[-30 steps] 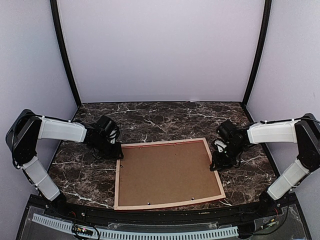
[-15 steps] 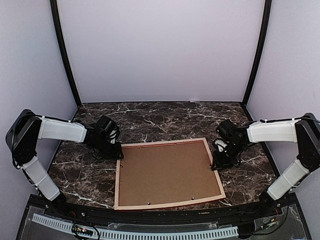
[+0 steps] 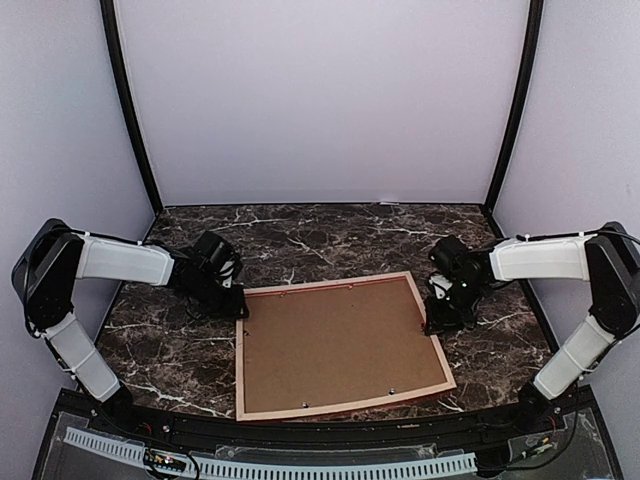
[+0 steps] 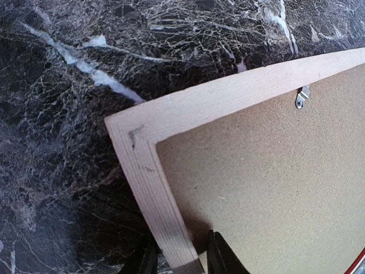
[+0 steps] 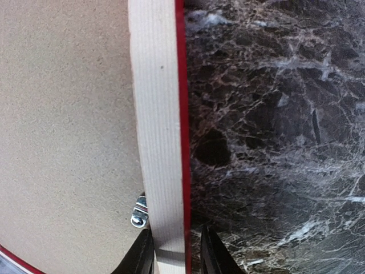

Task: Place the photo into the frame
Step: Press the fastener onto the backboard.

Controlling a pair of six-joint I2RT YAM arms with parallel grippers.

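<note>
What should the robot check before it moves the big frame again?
1. Left tool pinches the frame on its left rail, near the far corner: ok.
2. Right tool pinches the right rail, one finger on each side: ok.
3. Frame lies with its pale wood back up: ok.
4. Backing board sits inside the rails: ok.
5. Metal clip reaches over the board's edge; whether it holds firmly: cannot tell.
6. Photo is inside: cannot tell, the board hides whatever lies under it.
</note>
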